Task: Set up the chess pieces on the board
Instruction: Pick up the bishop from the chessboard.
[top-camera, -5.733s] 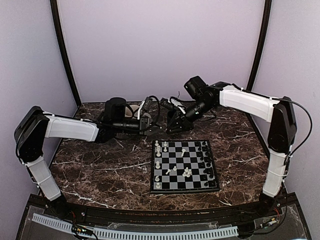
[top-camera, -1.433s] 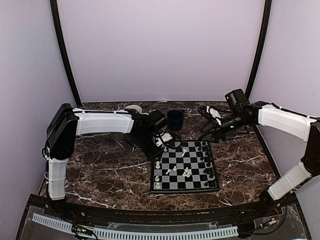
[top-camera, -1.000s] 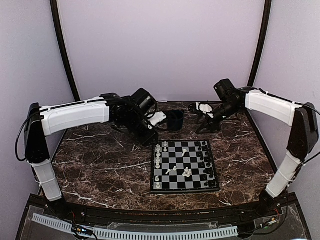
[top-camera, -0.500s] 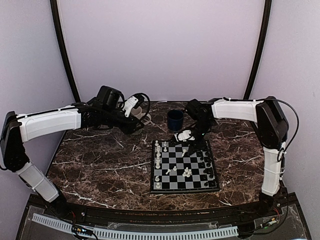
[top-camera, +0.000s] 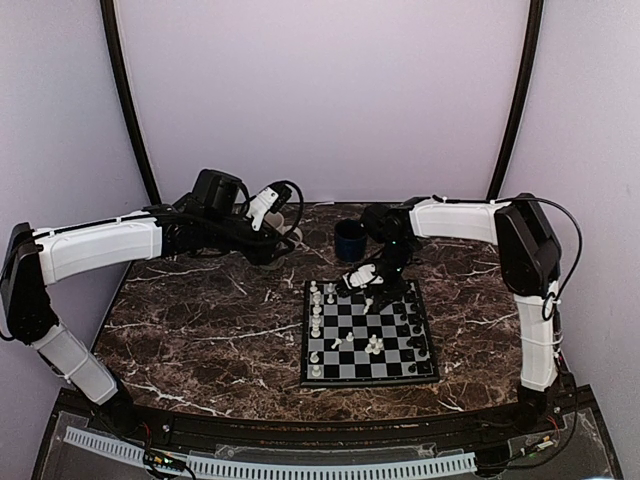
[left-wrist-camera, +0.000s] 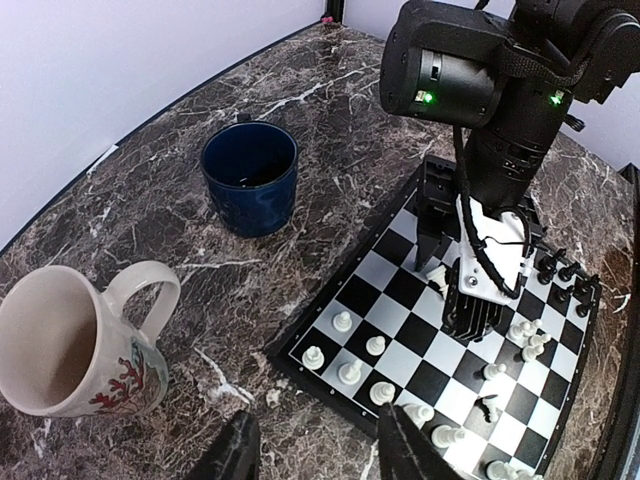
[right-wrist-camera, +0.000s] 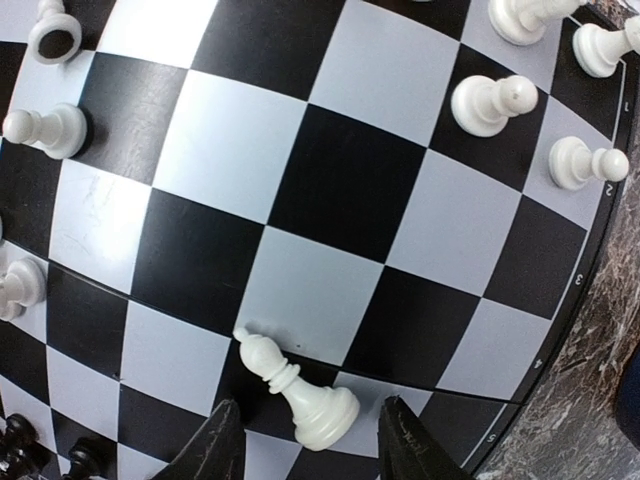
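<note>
Soft even light, sharp focus; wrist view bows the board (right-wrist-camera: 330, 170)

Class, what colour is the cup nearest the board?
The cup is dark blue, clearest in left wrist view.

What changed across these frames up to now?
Both arms left the back centre of the table. The right gripper swung right, then came down over the far edge of the board; its open jaws straddle a white piece without gripping it. The left gripper visited the board's far-left corner, then withdrew left, open, near the white mug. Nothing was taken. The other pieces and the blue cup stayed put.
</note>
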